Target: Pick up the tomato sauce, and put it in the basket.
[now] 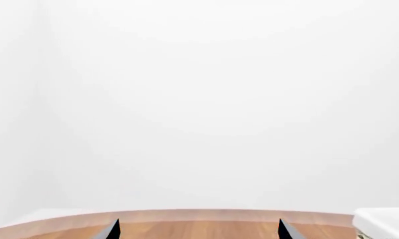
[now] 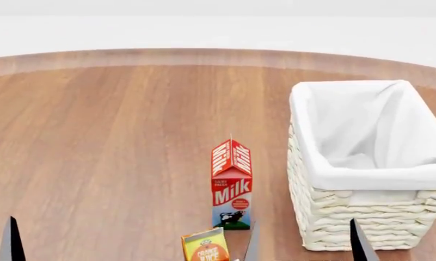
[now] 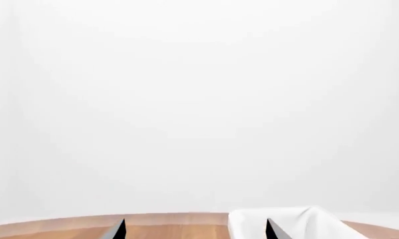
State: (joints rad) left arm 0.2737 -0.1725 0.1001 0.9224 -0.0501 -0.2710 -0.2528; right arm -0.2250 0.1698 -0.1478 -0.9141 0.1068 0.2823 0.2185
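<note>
The tomato sauce is out of view in every frame. The basket (image 2: 363, 217), cream wicker with a white cloth liner, stands at the right of the wooden table and holds nothing that I can see. My right gripper (image 2: 305, 247) is open at the near edge, its tips either side of the basket's near left corner. In the right wrist view the right gripper (image 3: 196, 231) has only air between its tips, and the basket (image 3: 289, 223) liner lies beyond it. My left gripper (image 1: 199, 231) is open and empty; one of its fingertips (image 2: 12, 242) shows at the near left.
A red and white milk carton (image 2: 232, 185) stands upright just left of the basket. An orange juice carton (image 2: 205, 246) sits nearer me, partly cut off. The wooden table (image 2: 102, 141) has a curved far edge, with a white wall behind it.
</note>
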